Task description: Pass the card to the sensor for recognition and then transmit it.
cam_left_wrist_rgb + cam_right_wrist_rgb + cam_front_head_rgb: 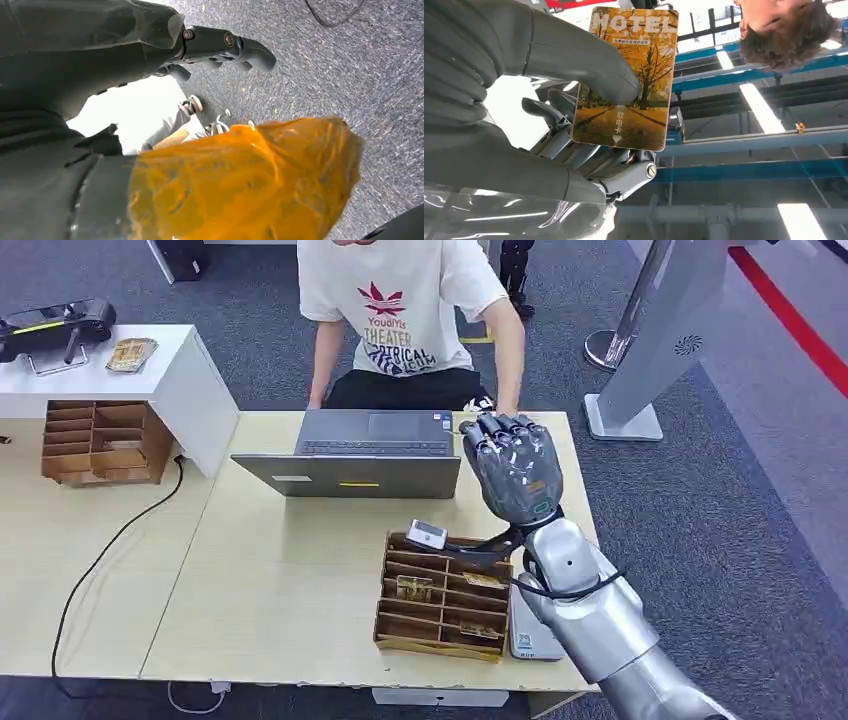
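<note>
My right hand (512,468) is raised above the far right of the table, its back toward me, just in front of the seated person's hand (505,410). In the right wrist view the thumb (574,60) and fingers pinch a yellow HOTEL card (629,85) printed with autumn trees, held up facing the camera with the person's head beyond it. The small white camera on my right wrist shows over the back rim of the wooden card organizer (430,645), below and left of the hand. My left hand (220,45) hangs over grey carpet, fingers loosely apart and holding nothing.
A person in a white T-shirt (400,310) sits behind an open grey laptop (370,450) at the table's far edge. A second wooden organizer (100,445) and a white cabinet (180,380) stand at the left. A black cable (100,560) crosses the left tabletop.
</note>
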